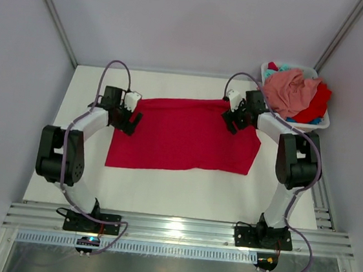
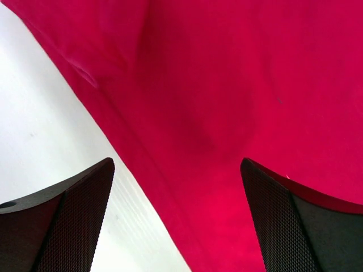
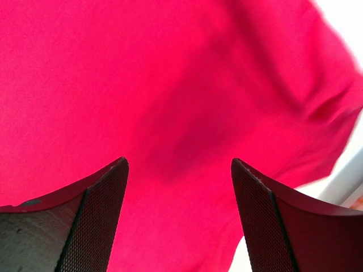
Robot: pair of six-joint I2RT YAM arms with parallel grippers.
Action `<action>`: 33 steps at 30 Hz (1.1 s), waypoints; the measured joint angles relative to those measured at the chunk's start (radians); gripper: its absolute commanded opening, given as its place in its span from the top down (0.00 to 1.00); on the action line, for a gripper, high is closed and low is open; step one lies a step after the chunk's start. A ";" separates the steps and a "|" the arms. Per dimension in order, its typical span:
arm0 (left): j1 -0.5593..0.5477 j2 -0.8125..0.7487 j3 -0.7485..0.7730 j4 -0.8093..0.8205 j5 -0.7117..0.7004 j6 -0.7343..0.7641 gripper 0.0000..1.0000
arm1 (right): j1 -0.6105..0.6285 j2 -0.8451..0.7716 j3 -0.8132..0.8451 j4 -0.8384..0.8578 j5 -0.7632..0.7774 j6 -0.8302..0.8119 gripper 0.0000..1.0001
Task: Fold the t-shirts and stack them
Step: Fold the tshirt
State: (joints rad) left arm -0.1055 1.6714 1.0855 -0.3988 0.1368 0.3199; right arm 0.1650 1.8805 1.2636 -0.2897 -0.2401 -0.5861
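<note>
L gripper (image 1: 130, 114): jaws apart, nothing pinched, edge of red shirt (image 1: 184, 136) right under it. R gripper (image 1: 232, 118): apart too, cloth beneath. Shirt lies flat btwn both, prob. spread for folding. Other shirts (image 1: 293, 92) wait in basket (image 1: 326, 123) beside R.

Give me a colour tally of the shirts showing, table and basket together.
Red: 3, wide red cloth t-shirt on table, red cloth bundle and crimson piece in white plastic basket
Salmon pink: 1, salmon pink cloth shirt
Teal: 1, teal cloth scrap
Total: 5 showing, maybe more buried
</note>
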 measured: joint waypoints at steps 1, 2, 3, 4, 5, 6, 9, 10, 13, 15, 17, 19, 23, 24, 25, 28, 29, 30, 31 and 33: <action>0.000 0.028 0.014 0.021 -0.017 -0.010 0.06 | 0.002 0.021 0.023 0.013 0.010 0.012 0.23; 0.000 0.066 0.038 0.038 -0.035 -0.027 0.06 | 0.004 0.046 0.047 0.031 0.021 0.023 0.23; 0.000 0.101 0.062 0.053 -0.051 -0.042 0.06 | 0.007 0.066 0.066 0.048 0.031 0.033 0.23; 0.000 0.137 0.089 0.064 -0.064 -0.059 0.06 | 0.010 0.084 0.079 0.065 0.042 0.042 0.23; 0.000 0.171 0.119 0.070 -0.075 -0.074 0.06 | 0.015 0.096 0.085 0.080 0.053 0.046 0.23; 0.000 0.204 0.150 0.074 -0.084 -0.084 0.06 | 0.018 0.104 0.087 0.090 0.065 0.048 0.23; 0.000 0.282 0.224 0.083 -0.123 -0.104 0.06 | 0.036 0.128 0.089 0.125 0.105 0.049 0.22; 0.000 0.303 0.245 0.087 -0.137 -0.104 0.06 | 0.040 0.134 0.089 0.132 0.113 0.051 0.22; 0.001 0.336 0.282 0.097 -0.164 -0.104 0.06 | 0.048 0.143 0.090 0.148 0.128 0.061 0.22; 0.000 0.346 0.295 0.105 -0.176 -0.103 0.07 | 0.050 0.146 0.094 0.158 0.137 0.067 0.22; 0.001 0.355 0.301 0.114 -0.186 -0.104 0.07 | 0.050 0.150 0.101 0.167 0.146 0.071 0.22; 0.000 0.357 0.303 0.122 -0.193 -0.103 0.09 | 0.049 0.155 0.103 0.190 0.159 0.078 0.22; 0.000 0.363 0.306 0.136 -0.196 -0.104 0.12 | 0.050 0.182 0.119 0.230 0.204 0.103 0.22; 0.000 0.367 0.311 0.137 -0.197 -0.104 0.13 | 0.050 0.193 0.127 0.241 0.220 0.108 0.22; 0.000 0.372 0.320 0.137 -0.198 -0.104 0.16 | 0.051 0.203 0.135 0.250 0.235 0.112 0.22; 0.000 0.380 0.333 0.137 -0.198 -0.104 0.21 | 0.055 0.219 0.138 0.271 0.266 0.119 0.22; 0.000 0.380 0.333 0.136 -0.198 -0.103 0.21 | 0.057 0.219 0.139 0.275 0.274 0.119 0.22; 0.000 0.380 0.334 0.137 -0.197 -0.104 0.22 | 0.058 0.219 0.141 0.276 0.281 0.119 0.22; 0.000 0.380 0.334 0.137 -0.197 -0.105 0.23 | 0.061 0.219 0.142 0.280 0.289 0.119 0.22; 0.000 0.380 0.334 0.135 -0.195 -0.106 0.23 | 0.068 0.220 0.150 0.282 0.321 0.119 0.22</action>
State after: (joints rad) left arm -0.1051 2.0514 1.4197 -0.2638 -0.0582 0.2134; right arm 0.2325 2.1002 1.4132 -0.0082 0.0807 -0.4675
